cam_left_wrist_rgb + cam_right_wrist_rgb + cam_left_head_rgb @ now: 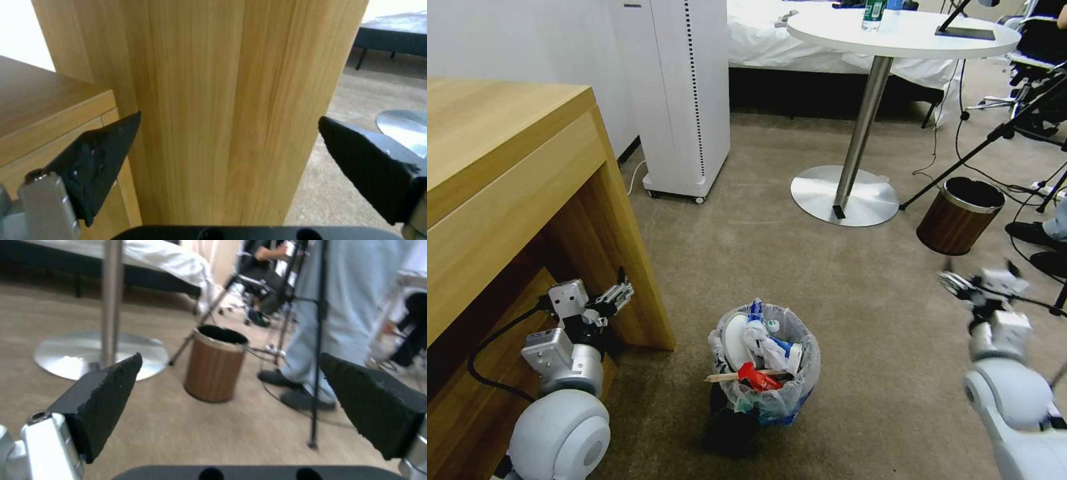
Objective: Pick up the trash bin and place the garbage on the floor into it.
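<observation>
Plastic-lined trash bin (767,363) between hands, seemingly untouched

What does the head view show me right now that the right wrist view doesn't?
Head view: the trash bin stands upright on the floor in front of the robot, holding the garbage, with a stick poking over its rim. It also shows the wooden desk, with the left tool beside its side panel, and the white unit.

Right wrist view: a person's legs by a tripod, seen between the right tool's open fingers.

Both: the brown bin with the metal rim, the round table's base and the beige carpet.
</observation>
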`<state>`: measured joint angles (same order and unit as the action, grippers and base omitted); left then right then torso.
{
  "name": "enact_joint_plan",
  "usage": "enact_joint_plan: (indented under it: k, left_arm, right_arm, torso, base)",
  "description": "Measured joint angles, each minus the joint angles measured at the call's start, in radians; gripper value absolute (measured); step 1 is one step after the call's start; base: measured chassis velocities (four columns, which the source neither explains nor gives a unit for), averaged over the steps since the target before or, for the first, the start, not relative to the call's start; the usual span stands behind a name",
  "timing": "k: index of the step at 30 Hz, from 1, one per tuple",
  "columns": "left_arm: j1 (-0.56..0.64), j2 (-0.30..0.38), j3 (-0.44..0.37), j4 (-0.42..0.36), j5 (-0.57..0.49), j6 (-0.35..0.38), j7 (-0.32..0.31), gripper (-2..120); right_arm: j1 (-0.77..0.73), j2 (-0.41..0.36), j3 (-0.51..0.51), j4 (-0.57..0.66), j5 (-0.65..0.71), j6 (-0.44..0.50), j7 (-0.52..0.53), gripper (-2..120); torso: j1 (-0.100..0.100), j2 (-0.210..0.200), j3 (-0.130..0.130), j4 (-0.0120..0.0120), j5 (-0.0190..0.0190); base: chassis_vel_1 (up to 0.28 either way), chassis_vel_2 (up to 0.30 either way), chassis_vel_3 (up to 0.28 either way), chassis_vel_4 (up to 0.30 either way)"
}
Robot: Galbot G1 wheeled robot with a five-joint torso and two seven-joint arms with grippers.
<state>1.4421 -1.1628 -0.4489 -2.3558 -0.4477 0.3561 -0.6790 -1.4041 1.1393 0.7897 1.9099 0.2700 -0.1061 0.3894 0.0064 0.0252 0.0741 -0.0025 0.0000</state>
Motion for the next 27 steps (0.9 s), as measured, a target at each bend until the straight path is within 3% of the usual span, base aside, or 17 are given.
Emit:
enact_joint_plan:
  k: [10,27]
  left_arm:
    - [0.063,-0.095,0.024,-0.028,0.061,0.027,0.018,100]
    - [0.13,-0.145,0.023,-0.055,0.121,-0.018,0.115,100]
  right_arm:
    - [-0.079,0.051,0.046,0.042,-0.032,0.037,-0.007,100]
    - [-0.088,0.089,0.006,0.059,-0.073,0.075,-0.009,100]
  torso:
    - [0.0,0.0,0.0,0.0004,0.0001]
    - [0.0,0.0,0.0,0.0004,0.0001]
  base:
    - [0.0,0.0,0.0,0.0]
    - [0.0,0.0,0.0,0.0]
